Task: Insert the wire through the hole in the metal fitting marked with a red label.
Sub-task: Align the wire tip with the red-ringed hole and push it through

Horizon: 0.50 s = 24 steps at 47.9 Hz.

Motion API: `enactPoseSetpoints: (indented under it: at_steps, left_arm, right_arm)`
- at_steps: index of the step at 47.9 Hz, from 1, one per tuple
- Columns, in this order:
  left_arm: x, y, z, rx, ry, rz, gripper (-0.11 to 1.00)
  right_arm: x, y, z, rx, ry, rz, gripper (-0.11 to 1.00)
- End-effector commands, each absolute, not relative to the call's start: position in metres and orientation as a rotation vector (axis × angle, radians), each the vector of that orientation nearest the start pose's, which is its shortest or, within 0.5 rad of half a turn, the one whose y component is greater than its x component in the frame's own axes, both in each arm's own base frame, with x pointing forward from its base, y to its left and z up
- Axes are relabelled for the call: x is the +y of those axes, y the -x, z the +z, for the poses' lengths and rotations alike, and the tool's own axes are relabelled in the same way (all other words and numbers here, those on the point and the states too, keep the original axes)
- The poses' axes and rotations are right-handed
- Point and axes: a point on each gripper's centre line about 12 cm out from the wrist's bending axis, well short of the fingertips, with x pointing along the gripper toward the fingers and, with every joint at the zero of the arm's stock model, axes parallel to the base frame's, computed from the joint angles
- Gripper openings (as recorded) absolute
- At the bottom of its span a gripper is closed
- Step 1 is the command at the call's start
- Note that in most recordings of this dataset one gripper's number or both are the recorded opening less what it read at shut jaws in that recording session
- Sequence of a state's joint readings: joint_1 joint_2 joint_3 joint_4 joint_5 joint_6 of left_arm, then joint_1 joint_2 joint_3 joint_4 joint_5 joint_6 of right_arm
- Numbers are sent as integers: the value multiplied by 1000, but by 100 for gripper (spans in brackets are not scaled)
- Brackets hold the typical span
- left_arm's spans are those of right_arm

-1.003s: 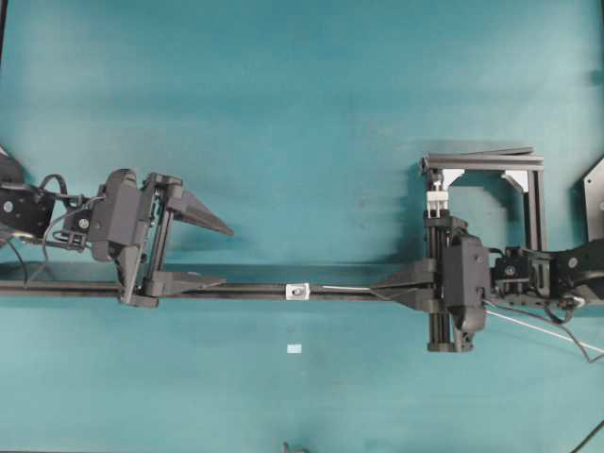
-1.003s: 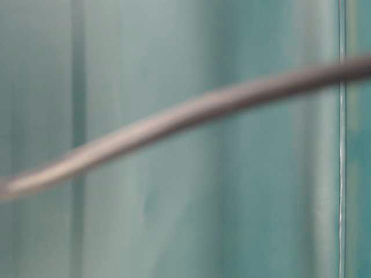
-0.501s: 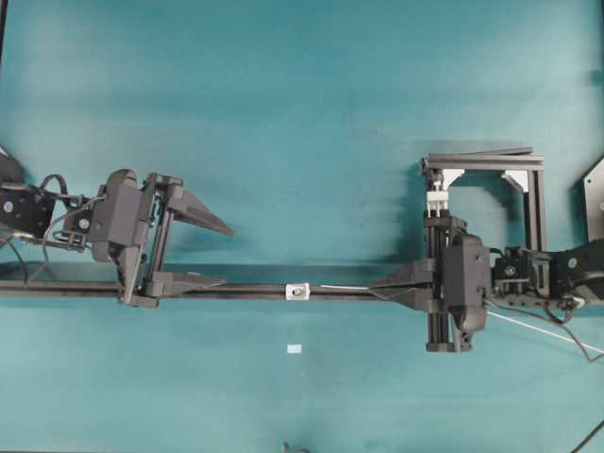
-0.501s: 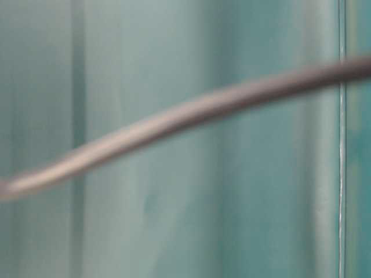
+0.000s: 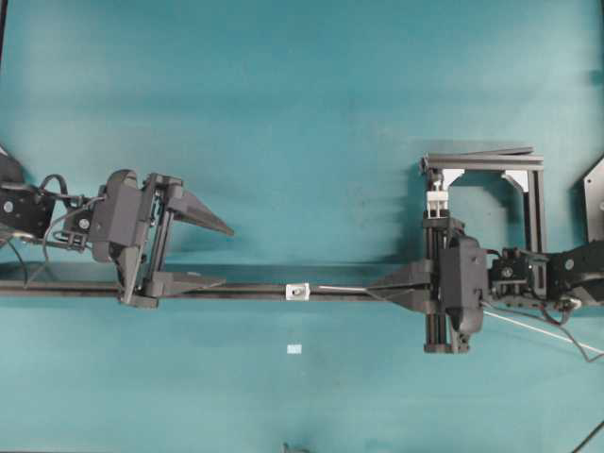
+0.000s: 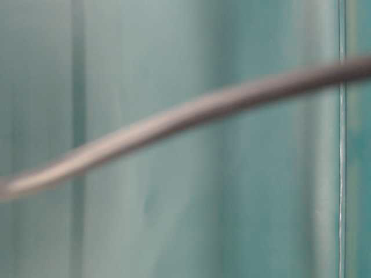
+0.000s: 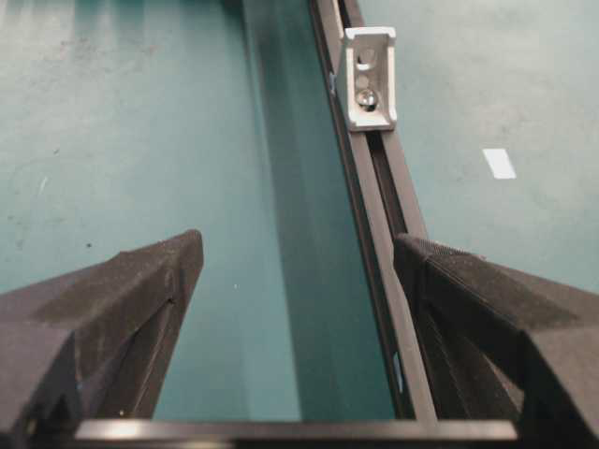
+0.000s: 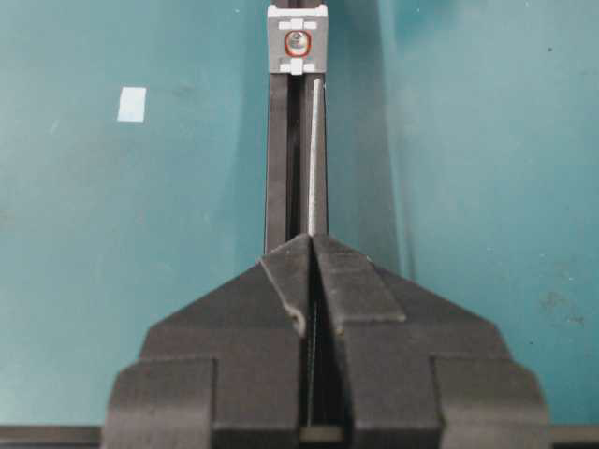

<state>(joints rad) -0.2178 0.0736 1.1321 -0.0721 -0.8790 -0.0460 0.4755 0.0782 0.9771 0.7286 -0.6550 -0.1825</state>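
Overhead exterior view. A long black rail (image 5: 245, 290) is lying parallel to the near edge of the teal table (image 5: 302, 94), running in from the left edge. The metal fitting (image 5: 298, 292) is sitting on the rail near the table's middle. The far half of the table is lying open; a pale tape square (image 5: 294, 349) is lying toward the near edge. The left hand (image 5: 225, 255) is standing with fingers apart, the near finger over the rail, well left of the fitting. The right hand (image 5: 375, 286) is pointing left along the rail, fingers together and clamped on the wire (image 5: 342, 288), whose tip is lying just right of the fitting; its tail is trailing toward the right edge. A black frame (image 5: 510, 179) is standing near the right edge.

Table-level exterior view. Everything is blurring; only a grey streak is crossing the picture, too unclear to identify.

Left wrist view. The fitting is sitting ahead on the rail, which is passing beside the right-hand finger (image 7: 487, 309); both fingers are being cut off below.

Right wrist view. The wire is projecting from the closed fingers along the rail. Its tip is stopping short of the red-ringed hole (image 8: 298, 41).
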Motion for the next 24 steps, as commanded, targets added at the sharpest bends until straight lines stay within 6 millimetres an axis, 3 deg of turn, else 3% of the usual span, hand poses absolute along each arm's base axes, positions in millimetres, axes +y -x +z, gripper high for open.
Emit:
enactPoseSetpoints:
  at_steps: [1, 24]
  left_arm:
    - [-61, -297, 110, 307, 48, -154, 73]
    - [-61, -298, 111, 304, 48, -154, 73]
  right_arm:
    - [109, -315, 113, 449, -197, -40, -1]
    - [109, -315, 110, 447, -188, -43, -1]
